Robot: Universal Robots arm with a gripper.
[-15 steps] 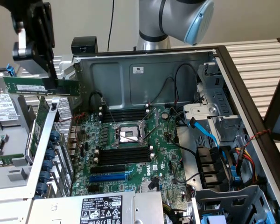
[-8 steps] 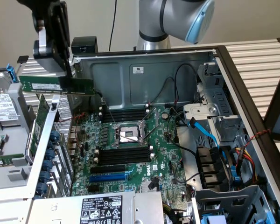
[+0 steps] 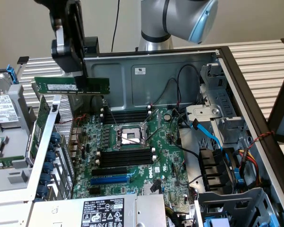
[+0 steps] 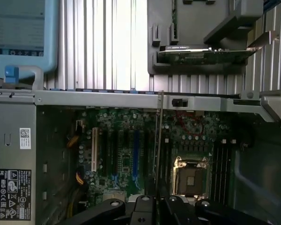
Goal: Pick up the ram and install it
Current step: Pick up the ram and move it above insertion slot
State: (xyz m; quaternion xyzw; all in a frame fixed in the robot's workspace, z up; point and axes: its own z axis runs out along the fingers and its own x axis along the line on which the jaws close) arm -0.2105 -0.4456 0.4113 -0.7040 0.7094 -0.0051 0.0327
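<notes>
The ram (image 3: 52, 85) is a long green stick with a white label. It hangs level in the air above the open computer case's rear corner, at the exterior view's left. My gripper (image 3: 82, 88) is shut on its middle from above. In the wrist view the ram (image 4: 158, 140) shows edge-on as a thin line running out from my gripper (image 4: 155, 206) over the motherboard. Black memory slots (image 3: 125, 156) with white end clips lie on both sides of the CPU socket (image 3: 130, 135), well below and to the exterior view's right of the stick. The wrist view shows such slots (image 4: 221, 161) beside the socket (image 4: 189, 176).
A larger green card (image 3: 41, 118) with a metal bracket stands at the case's left wall and appears as the card (image 4: 203, 54) in the wrist view. Blue and black cables (image 3: 208, 137) crowd the drive bays on the right. A labelled power supply (image 3: 102, 213) lies at the front.
</notes>
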